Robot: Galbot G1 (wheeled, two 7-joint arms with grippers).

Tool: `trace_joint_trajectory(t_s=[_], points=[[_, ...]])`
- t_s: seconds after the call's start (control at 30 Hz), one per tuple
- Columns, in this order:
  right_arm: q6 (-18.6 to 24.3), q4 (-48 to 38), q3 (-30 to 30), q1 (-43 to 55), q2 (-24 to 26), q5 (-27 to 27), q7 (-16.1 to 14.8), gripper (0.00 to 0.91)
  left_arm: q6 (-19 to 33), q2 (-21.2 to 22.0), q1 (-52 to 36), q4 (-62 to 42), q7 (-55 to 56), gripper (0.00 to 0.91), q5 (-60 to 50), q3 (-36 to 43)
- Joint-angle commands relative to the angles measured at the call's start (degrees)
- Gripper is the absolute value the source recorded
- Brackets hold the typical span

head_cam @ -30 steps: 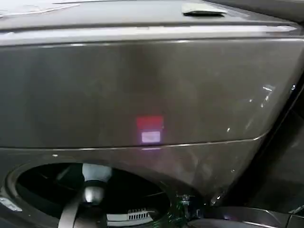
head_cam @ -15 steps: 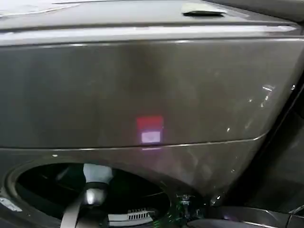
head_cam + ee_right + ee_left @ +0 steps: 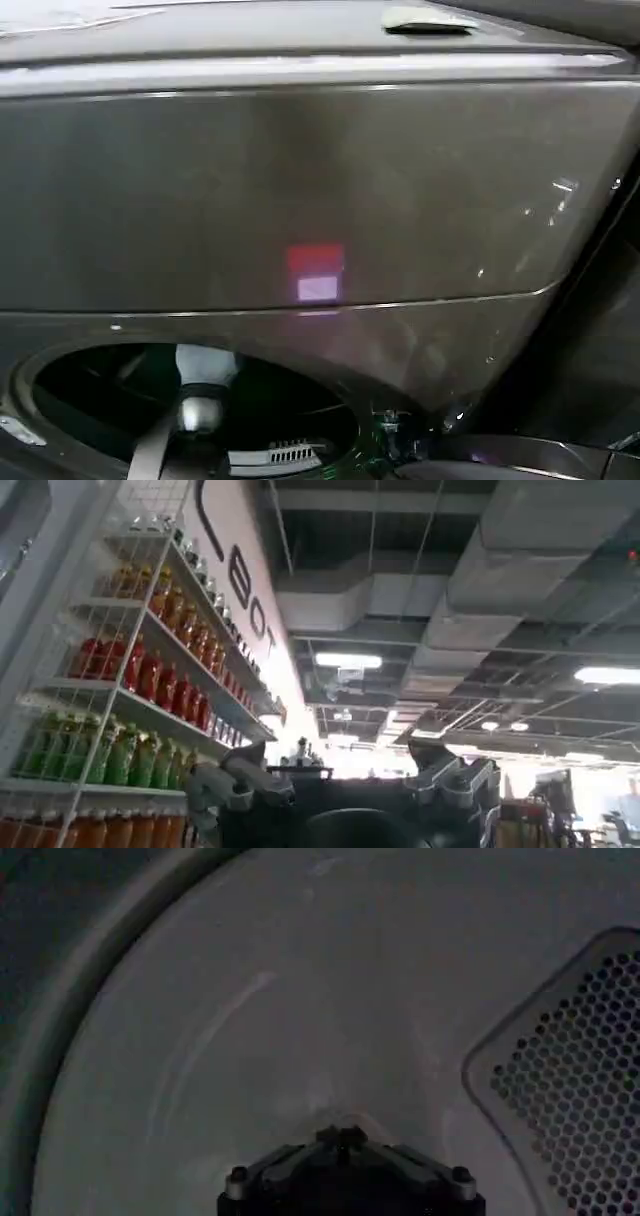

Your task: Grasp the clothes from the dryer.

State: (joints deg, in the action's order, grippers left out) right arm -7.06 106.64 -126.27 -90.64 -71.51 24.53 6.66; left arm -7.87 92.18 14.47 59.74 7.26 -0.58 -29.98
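Observation:
The dryer [image 3: 320, 190] is a bronze-grey front-loader, its round porthole [image 3: 90, 400] open at the lower left of the head view. My left arm reaches into the porthole, with a white piece [image 3: 205, 364] above a grey joint; whether that piece is fabric or arm I cannot tell. Inside the drum, the left gripper [image 3: 341, 1137] faces the pale back wall [image 3: 260, 1018] with its dark fingertips together. The clothes are not clearly made out. My right gripper [image 3: 343, 780] points up at the ceiling away from the machine, fingers wide apart and empty.
The dryer's open glass door [image 3: 520, 455] lies at the lower right. A perforated vent panel [image 3: 570, 1078] sits on the drum's back wall. Shelves of coloured bottles [image 3: 140, 690] stand beside the right arm. A flat pale object [image 3: 425, 18] lies on the machine's top.
The left arm has shifted very slightly inside the porthole; the white piece and grey joint sit a touch lower. Nothing else has moved.

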Motion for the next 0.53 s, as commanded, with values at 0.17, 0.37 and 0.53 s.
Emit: trace_joint_trajectory(t_s=[0.17, 0.37, 0.53], points=[[-2.74, 0.37, -0.79, -0.03, 0.41, 0.22, 1.10, 0.907, -0.13, 0.08, -0.18, -0.33, -0.09, 0.000, 0.57, 0.31], [-2.71, -0.01, -1.02, -0.05, 0.69, 0.23, 1.29, 0.907, -0.03, 0.10, -0.12, -0.47, -0.30, 0.000, 0.46, 0.35], [-2.72, 0.15, -0.93, 0.07, 0.57, 0.14, 1.31, 0.907, 0.05, 0.03, -0.04, -0.25, -0.48, 0.000, 0.34, 0.36]])
